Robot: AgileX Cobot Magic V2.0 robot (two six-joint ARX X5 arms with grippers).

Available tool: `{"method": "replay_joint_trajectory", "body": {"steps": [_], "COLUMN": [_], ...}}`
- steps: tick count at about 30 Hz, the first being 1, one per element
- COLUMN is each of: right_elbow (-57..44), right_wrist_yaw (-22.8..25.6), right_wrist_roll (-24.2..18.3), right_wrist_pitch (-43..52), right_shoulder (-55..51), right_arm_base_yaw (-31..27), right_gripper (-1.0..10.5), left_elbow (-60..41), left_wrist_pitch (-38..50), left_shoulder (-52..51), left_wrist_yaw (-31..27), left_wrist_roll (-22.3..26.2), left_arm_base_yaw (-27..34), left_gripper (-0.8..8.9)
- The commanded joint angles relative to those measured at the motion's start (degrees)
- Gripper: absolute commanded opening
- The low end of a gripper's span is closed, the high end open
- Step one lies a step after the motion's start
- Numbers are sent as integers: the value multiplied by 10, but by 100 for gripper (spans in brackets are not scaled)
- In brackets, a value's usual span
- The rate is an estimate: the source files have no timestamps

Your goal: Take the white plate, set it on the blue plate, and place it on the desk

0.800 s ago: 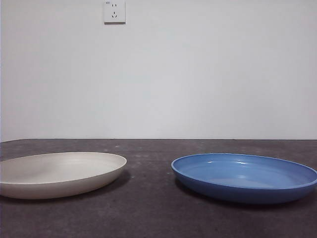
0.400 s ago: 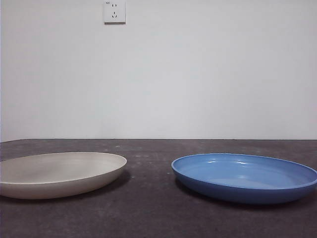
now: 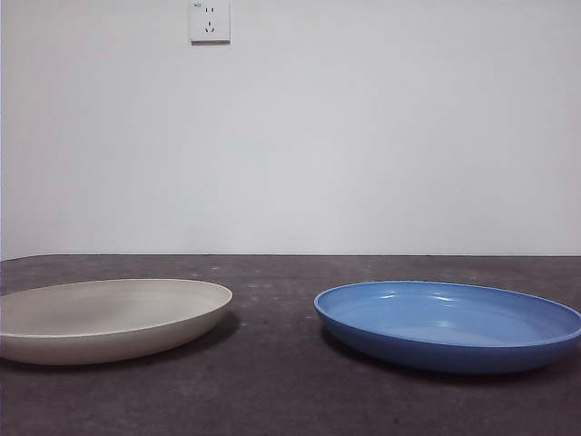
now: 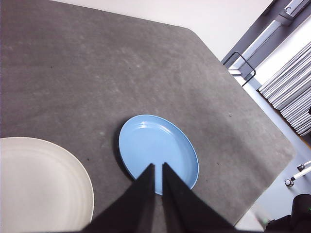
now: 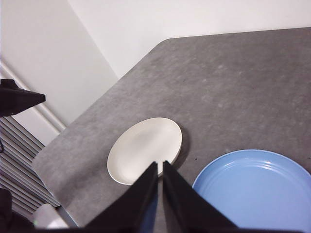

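**Both plates flat on the desk, both arms high and clear: grasp not begun**

Layout, front view, left to right. The white plate point(image 3: 109, 318) sits on the desk point(image 3: 272, 381), its left part cut by the picture's edge. A strip of bare desk separates it from the blue plate point(image 3: 449, 325); the two are apart, not touching. Both lie flat, right way up, nothing in either. Wall socket point(image 3: 210, 21) high on the wall behind.

Arms. Neither shows in the front view. The left gripper point(image 4: 158, 167) hangs well above the desk, jaws nearly together with only a thin slit between, holding nothing. The right gripper point(image 5: 160, 165) is likewise high, jaws drawn close, empty.

Handling, white plate (judgement). Matte surface, so probably less slippery than the glossy blue one. Looks stiff and thin-walled; likely light, material not identifiable, so treat as breakable. Rim is low and flares outward, leaving little for the jaws to get under. Best hold: pinch the rim, one jaw inside and one outside, at the edge facing the blue plate. Jaws must open first. Expect the plate to tip from a one-sided hold; lift slowly and lower gently onto blue.
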Motion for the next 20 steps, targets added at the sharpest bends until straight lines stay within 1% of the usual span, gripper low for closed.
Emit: {"method": "replay_joint_trajectory", "body": {"steps": [1, 2, 4, 5, 6, 7, 13, 18, 20], "right_elbow": [7, 7, 7, 7, 7, 7, 7, 8, 7], "right_wrist_yaw": [-2, 0, 7, 10, 11, 11, 10, 0, -2], "right_wrist_roll": [-12, -12, -12, -12, -12, -12, -10, -6, -1], "right_wrist_pitch": [4, 4, 4, 4, 4, 4, 4, 4, 4], "right_shoulder": [3, 3, 3, 3, 3, 3, 3, 3, 3], "right_arm_base_yaw": [1, 1, 1, 1, 1, 1, 1, 1, 1], "right_gripper": [211, 286, 448, 505, 535, 549, 549, 549, 549], "left_elbow": [8, 8, 8, 8, 8, 8, 8, 8, 10], "left_wrist_pitch": [0, 0, -1, 0, -1, 0, -12, -40, -54], "left_shoulder": [2, 2, 2, 2, 2, 2, 2, 5, 11], "left_wrist_yaw": [4, 4, 4, 4, 4, 4, 4, 4, 15], "left_wrist_roll": [14, 17, 18, 18, 18, 18, 8, -16, -24], "left_arm_base_yaw": [-2, -2, -2, -2, -2, -2, -2, 1, 10], "left_gripper": [241, 335, 580, 665, 711, 726, 720, 720, 720]}}
